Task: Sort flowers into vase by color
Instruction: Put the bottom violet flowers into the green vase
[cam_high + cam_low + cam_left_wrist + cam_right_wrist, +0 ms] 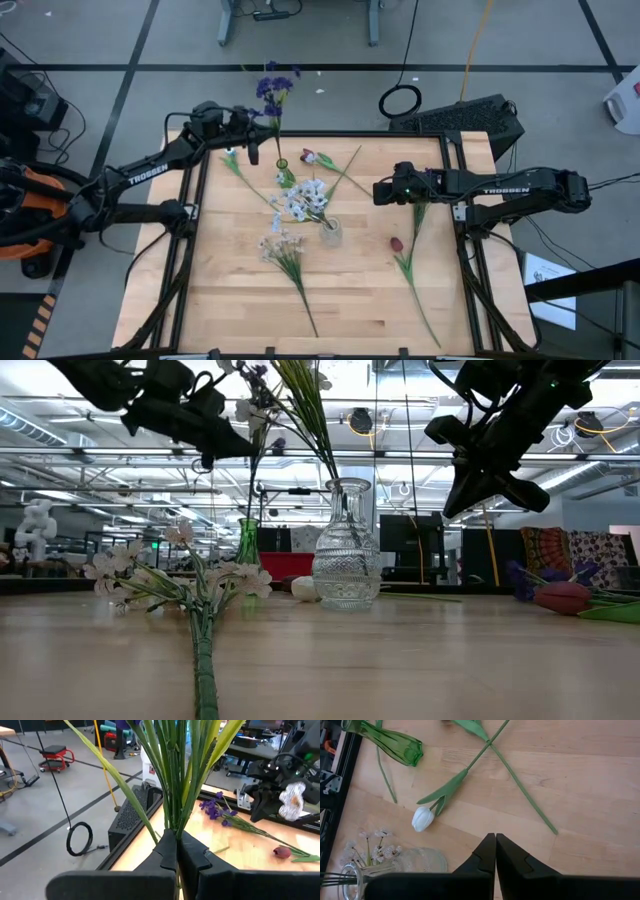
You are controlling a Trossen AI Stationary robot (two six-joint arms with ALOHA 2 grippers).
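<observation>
purple flower [272, 92] stems clamped in left end effector [252, 128] — above green vase [283, 170].

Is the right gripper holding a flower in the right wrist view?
No, the right gripper has its fingers shut on nothing, above bare wood near the white tulip bud.

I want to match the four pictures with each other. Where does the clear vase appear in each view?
High view: the clear vase is just below the picture's middle.
Low view: at the centre.
Left wrist view: not in it; the left gripper holds flowers.
Right wrist view: in the lower left corner.
Shared landmark: the green vase, in all views but the left wrist.
</observation>
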